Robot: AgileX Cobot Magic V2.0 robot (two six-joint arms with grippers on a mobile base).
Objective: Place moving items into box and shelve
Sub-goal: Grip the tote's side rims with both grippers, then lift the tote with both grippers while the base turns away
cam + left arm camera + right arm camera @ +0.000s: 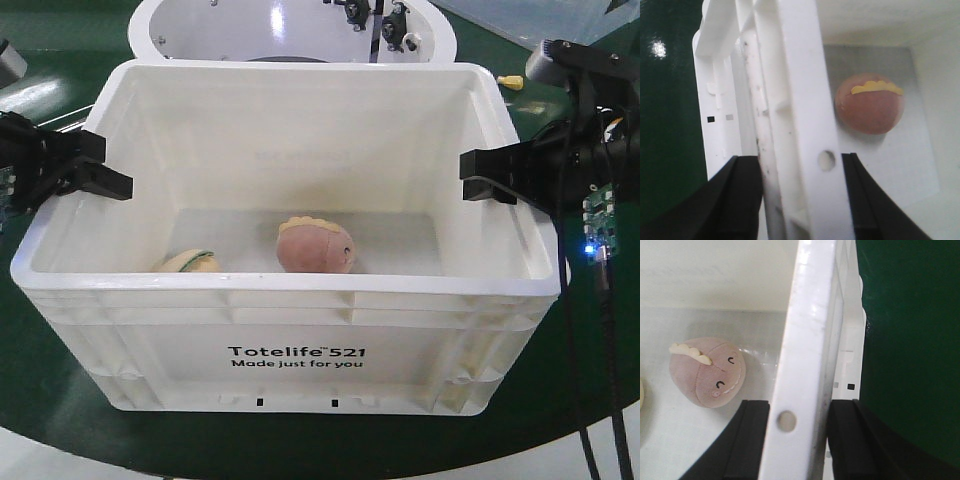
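Observation:
A white Totelife box (300,330) stands on the green table. Inside it lie a pink round plush with a yellow crest (318,245) and a beige and green plush (188,263), half hidden by the front wall. My left gripper (95,165) straddles the box's left rim. In the left wrist view (797,165) its fingers press on both sides of the rim (795,75), with the pink plush (870,105) beyond. My right gripper (488,176) straddles the right rim. In the right wrist view (799,407) it clamps the rim (810,315), with the pink plush (707,372) beside it.
A white round machine housing (290,30) stands just behind the box. A small yellow object (511,82) lies at the back right. Black cables (600,380) hang at the right. The green table (60,400) curves away at the front.

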